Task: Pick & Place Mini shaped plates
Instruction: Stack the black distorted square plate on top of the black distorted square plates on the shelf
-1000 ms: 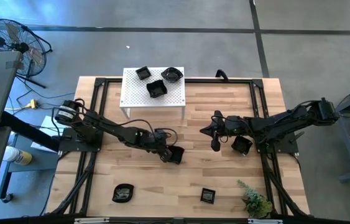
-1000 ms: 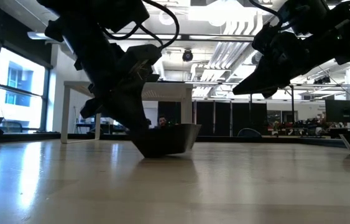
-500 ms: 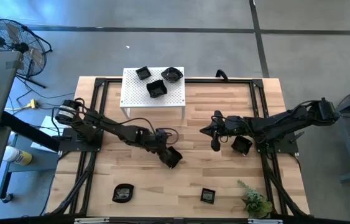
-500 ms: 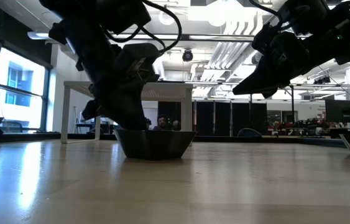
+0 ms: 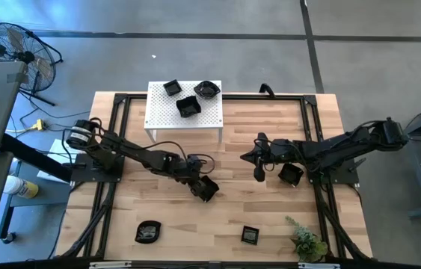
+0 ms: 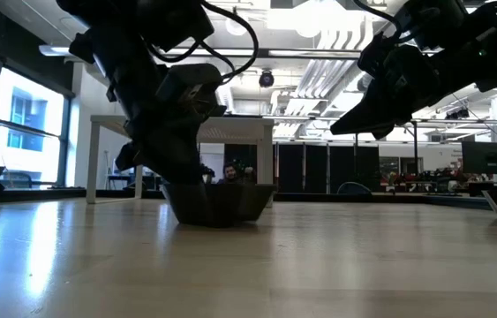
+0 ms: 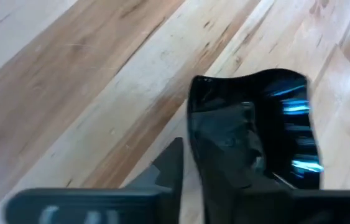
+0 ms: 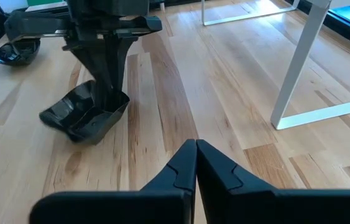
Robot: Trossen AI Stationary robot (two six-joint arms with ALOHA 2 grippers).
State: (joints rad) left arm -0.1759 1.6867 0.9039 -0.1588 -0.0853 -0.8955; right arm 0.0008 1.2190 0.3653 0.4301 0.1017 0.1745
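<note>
The mini shaped plates are glossy black dishes. My left gripper (image 5: 200,184) is shut on one of them (image 5: 207,189) near the table's middle; the right wrist view shows that dish (image 8: 84,117) tilted at the table top. Three more dishes sit on the white perforated platform (image 5: 161,112). Another (image 5: 291,174) lies beside my right arm, and two (image 5: 148,232) (image 5: 250,235) lie near the near edge. My right gripper (image 5: 259,172) is shut, holds nothing and hovers right of the middle, above the wood. My left gripper pinches the dish by its raised rim (image 7: 193,106), one finger (image 7: 170,171) outside the wall and the other (image 7: 230,140) inside the hollow. The fingers (image 8: 109,68) come from above, pointing down. The dish sits tilted below them, its underside (image 6: 217,221) at the table top.
The white platform stands on thin legs (image 8: 299,68) at the table's far side. A small green plant (image 5: 307,240) is at the near right corner. A black frame rail (image 5: 311,127) runs round the table. Bare wood lies between the two grippers.
My left gripper has shifted a little toward the table's near left and turned, still shut on the dish. The dish has turned about with it: in the low view it was tipped up toward the right and now looks nearly level and symmetrical.
</note>
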